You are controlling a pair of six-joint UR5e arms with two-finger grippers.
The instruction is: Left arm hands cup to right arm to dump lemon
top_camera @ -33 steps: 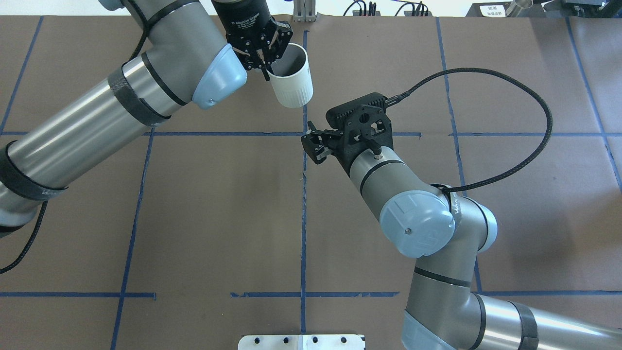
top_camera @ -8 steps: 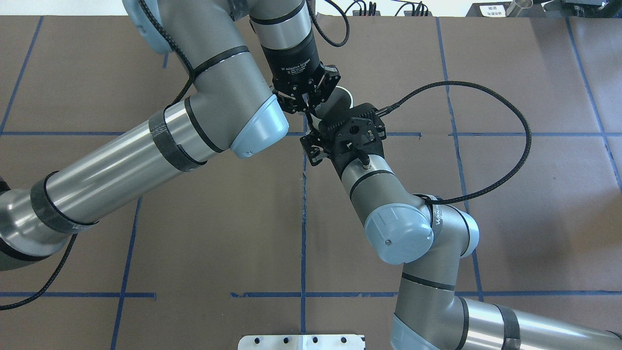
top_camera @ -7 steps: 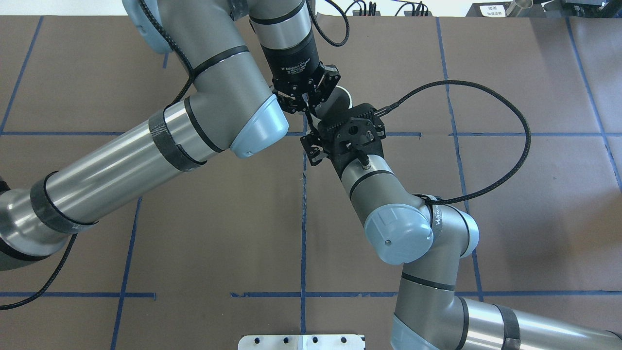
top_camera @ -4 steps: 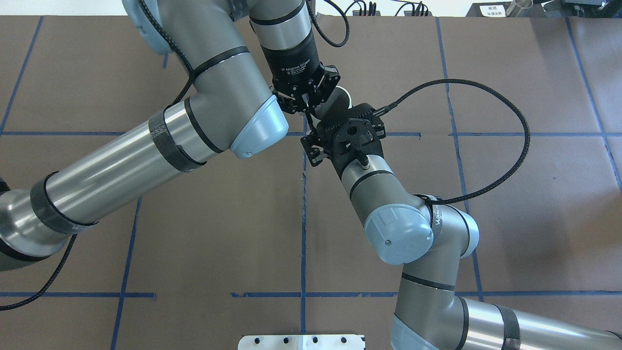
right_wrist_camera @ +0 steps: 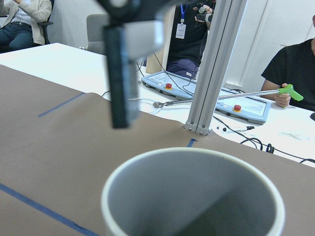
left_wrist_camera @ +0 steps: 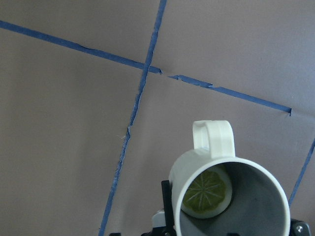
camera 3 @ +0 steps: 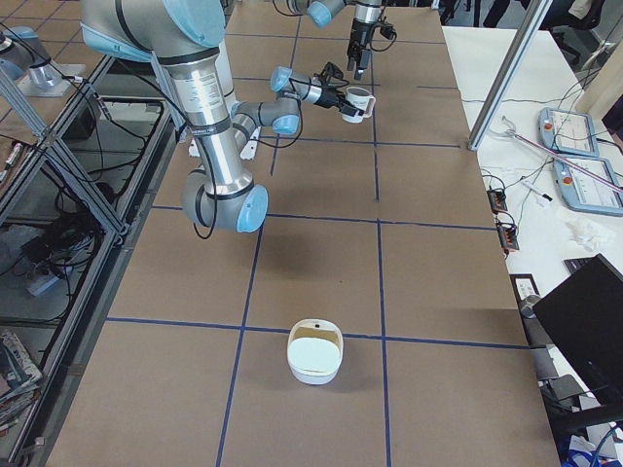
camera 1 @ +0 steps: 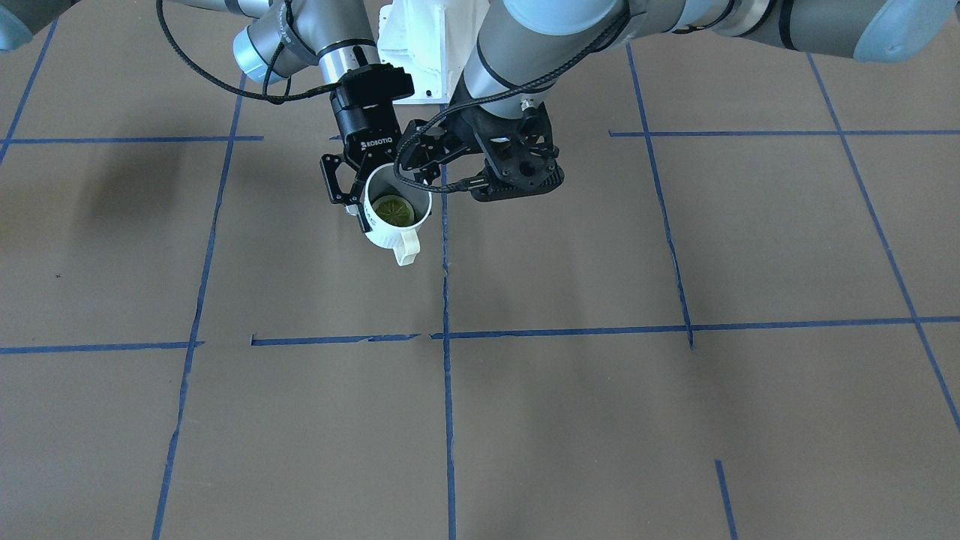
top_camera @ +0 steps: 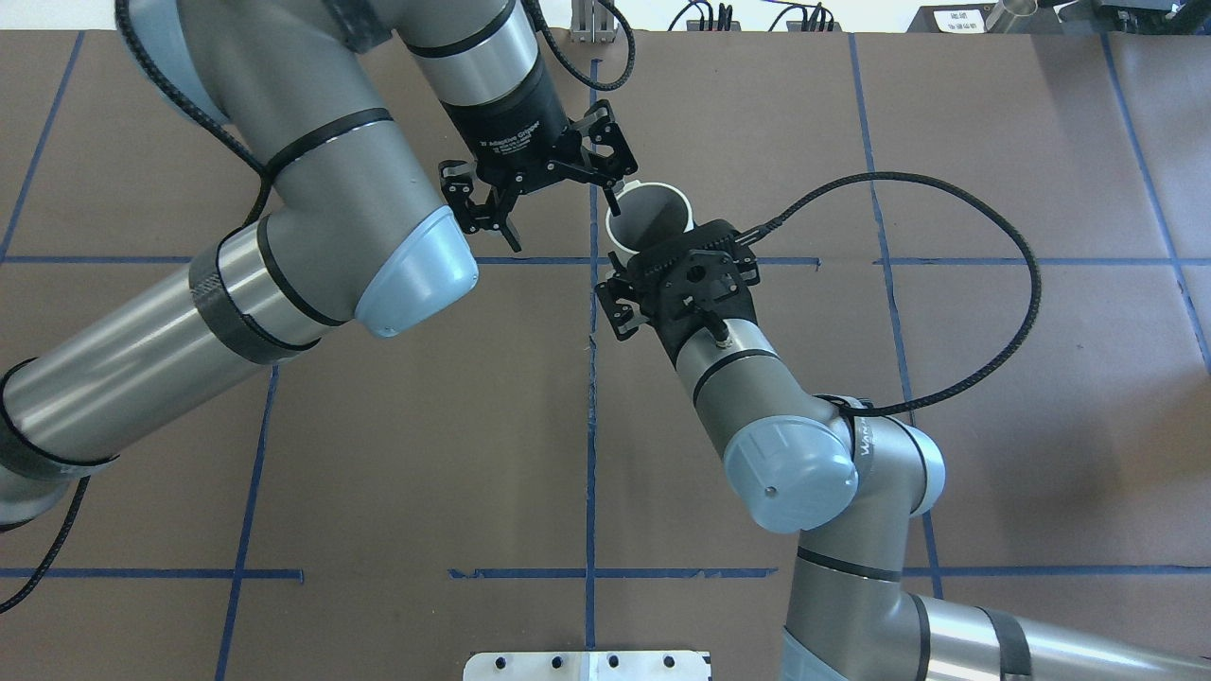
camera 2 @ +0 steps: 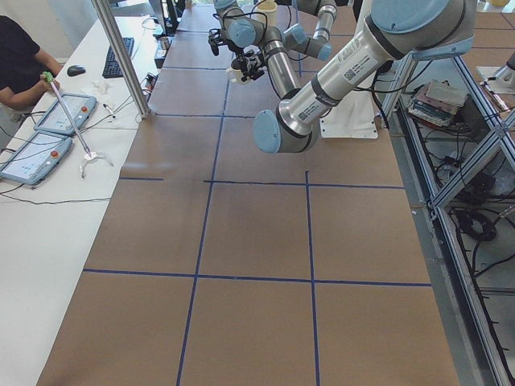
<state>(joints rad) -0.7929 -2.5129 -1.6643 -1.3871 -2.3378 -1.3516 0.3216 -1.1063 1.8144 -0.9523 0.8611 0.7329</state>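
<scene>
Status: small white handled mug (top_camera: 651, 213) sits off the desk at upper centre of the overhead view, mouth up so the yellow-green lemon slice (left_wrist_camera: 205, 192) stays inside. Right arm's black gripper (camera 1: 375, 204) has its jaws clamped on the mug body. Left arm's gripper (top_camera: 564, 227) has its jaws spread wide and empty, just beside the rim. Handover looks complete. Dump onto the brown paper desk (top_camera: 378, 426) not yet done.

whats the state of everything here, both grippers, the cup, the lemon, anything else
left gripper, jaws open, holding nothing
right gripper, jaws shut on the cup
cup, held off the table, mouth up
lemon, inside the cup, cut face up
white tub, standing on the table, away from both arms
</scene>
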